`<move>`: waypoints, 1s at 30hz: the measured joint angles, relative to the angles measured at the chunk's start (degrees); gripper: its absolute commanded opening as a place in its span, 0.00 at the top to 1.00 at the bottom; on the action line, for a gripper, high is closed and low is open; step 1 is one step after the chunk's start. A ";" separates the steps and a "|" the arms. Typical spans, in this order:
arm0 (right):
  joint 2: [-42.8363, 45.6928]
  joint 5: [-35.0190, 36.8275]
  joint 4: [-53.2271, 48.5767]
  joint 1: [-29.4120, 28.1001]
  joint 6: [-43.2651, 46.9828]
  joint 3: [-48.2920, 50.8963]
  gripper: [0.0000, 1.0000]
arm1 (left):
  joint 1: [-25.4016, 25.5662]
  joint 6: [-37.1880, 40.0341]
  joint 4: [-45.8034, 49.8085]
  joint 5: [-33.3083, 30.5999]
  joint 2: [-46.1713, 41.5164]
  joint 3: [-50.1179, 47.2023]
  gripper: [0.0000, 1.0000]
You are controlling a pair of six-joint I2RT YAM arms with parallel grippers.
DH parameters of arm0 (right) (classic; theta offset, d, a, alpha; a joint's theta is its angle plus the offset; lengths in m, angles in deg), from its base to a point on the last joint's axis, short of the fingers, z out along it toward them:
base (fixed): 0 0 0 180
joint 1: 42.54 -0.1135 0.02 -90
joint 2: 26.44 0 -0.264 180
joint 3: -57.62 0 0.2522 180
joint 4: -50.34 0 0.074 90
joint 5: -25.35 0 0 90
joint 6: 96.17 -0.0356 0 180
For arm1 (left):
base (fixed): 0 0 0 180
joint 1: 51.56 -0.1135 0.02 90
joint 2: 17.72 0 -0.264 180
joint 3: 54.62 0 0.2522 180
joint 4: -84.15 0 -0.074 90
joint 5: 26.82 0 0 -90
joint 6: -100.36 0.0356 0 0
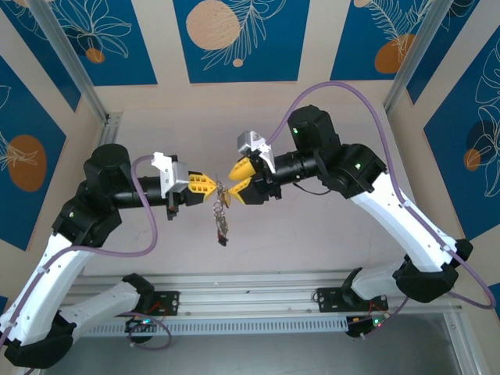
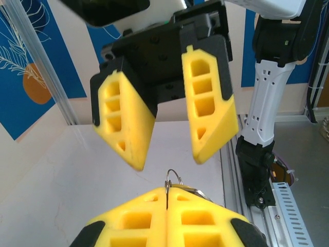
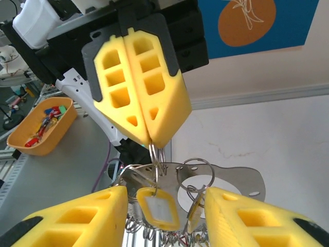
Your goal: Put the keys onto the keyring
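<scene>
Currently the left gripper (image 3: 150,136) is clamped fully closed on a thin metal loop (image 3: 157,154). From that loop the keyring (image 1: 222,223) hangs straight below its fingertips, carrying a yellow tag (image 3: 157,208) and several small rings and keys too tangled to separate. Opposite, the right gripper (image 1: 233,181) faces it nearly tip to tip, jaws partly apart and gripping nothing, with the hanging bunch just ahead of and between its fingers (image 3: 92,213).
</scene>
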 measured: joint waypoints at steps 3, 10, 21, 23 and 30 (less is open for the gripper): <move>-0.59 -1.18 0.13 0.00 -1.01 0.00 0.68 | 0.00 0.00 -0.02 0.00 -0.20 -0.11 1.00; -0.96 -3.06 0.17 0.00 -1.99 -0.72 0.82 | 0.00 0.02 -0.28 -0.02 -0.44 -0.92 1.00; -2.99 -4.44 -0.98 0.00 -1.77 -2.12 0.71 | 0.00 0.02 -1.07 -0.02 -0.50 -1.51 1.00; -3.13 -4.44 -1.40 0.00 -1.97 -2.12 0.73 | 0.00 0.02 -1.31 -0.02 -0.50 -1.51 1.00; -3.13 -4.85 -2.08 0.00 -1.99 -2.14 0.97 | 0.00 0.00 -1.33 -0.02 -0.52 -1.51 1.00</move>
